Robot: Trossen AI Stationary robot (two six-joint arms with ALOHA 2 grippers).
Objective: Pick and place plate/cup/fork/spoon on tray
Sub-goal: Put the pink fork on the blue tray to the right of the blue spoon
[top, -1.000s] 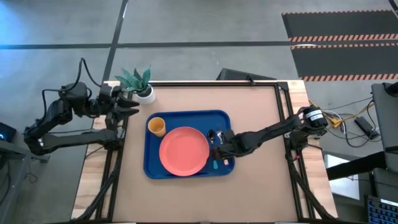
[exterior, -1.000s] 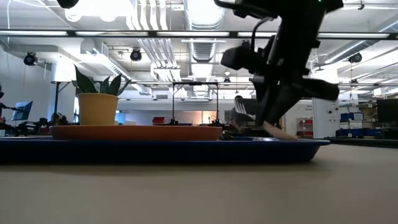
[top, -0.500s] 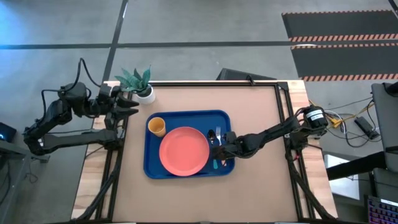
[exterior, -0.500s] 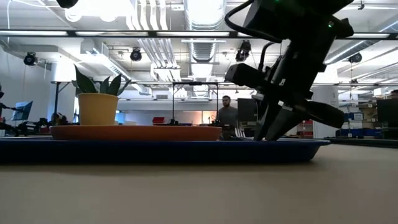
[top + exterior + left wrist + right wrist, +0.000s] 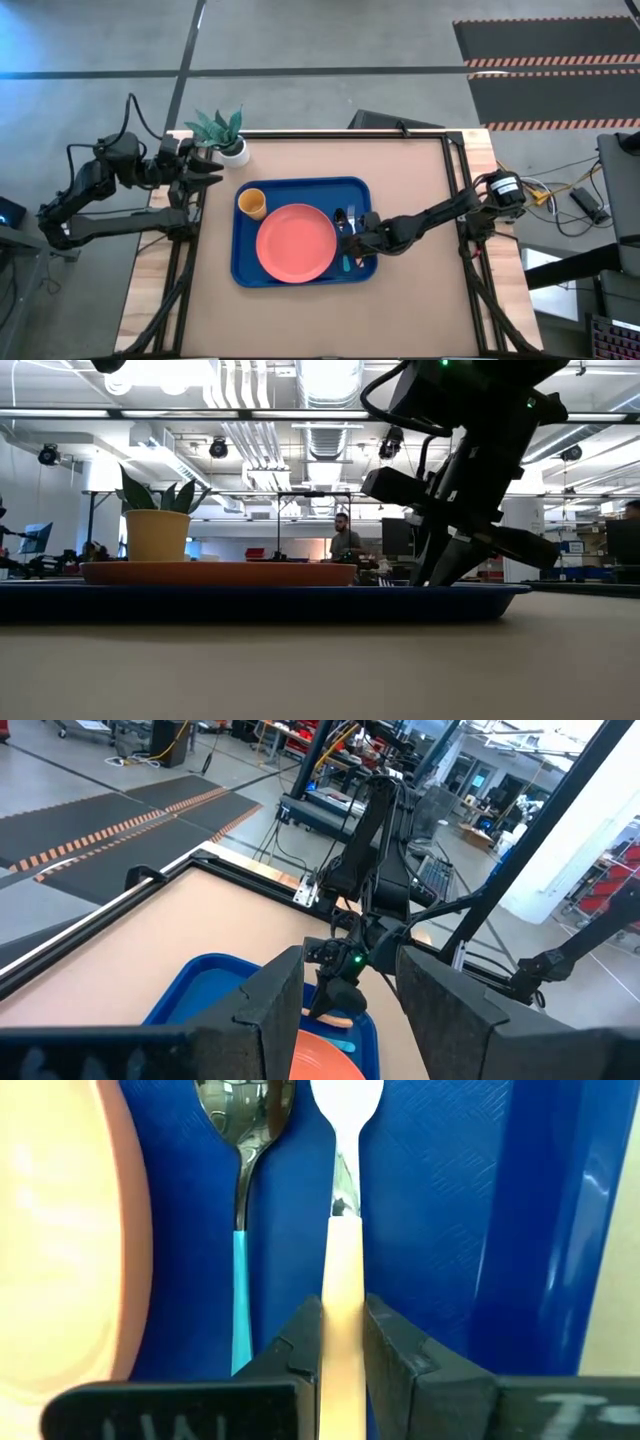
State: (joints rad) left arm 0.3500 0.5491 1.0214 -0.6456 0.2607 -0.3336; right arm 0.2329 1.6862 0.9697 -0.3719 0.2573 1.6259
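Note:
The blue tray [image 5: 355,192] lies in the middle of the table. On it are the coral-pink plate [image 5: 296,243], the orange-yellow cup [image 5: 252,203] at its far left corner, the blue-handled spoon [image 5: 240,1230] and the fork [image 5: 345,1190], which lies beside the spoon near the tray's right rim. My right gripper [image 5: 354,240] is low over the tray's right part, shut on the fork; it also shows in the low view [image 5: 440,572]. My left gripper [image 5: 212,170] is open and empty at the table's far left corner, off the tray. My right gripper pinches the fork's pale orange-pink handle [image 5: 343,1285] between its two fingers [image 5: 305,1342], toward the handle's free end. The fingers point steeply down onto the fork, the arm coming from the tray's right. The fork lies flat on the tray floor, tines pointing away from the gripper, parallel to the spoon.
A white pot with a green plant [image 5: 233,150] stands at the far left corner beside my left gripper. The tray's raised right rim [image 5: 555,1230] is close beside the fork. Bare table lies to the right of the tray and in front of it. A person [image 5: 342,540] stands far behind.
My right gripper has gone down onto the tray with the fork. The fork, held tilted above the tray with its tines up a second ago, has been tipped down and now lies flat beside the spoon, hidden behind the rim in the low view.

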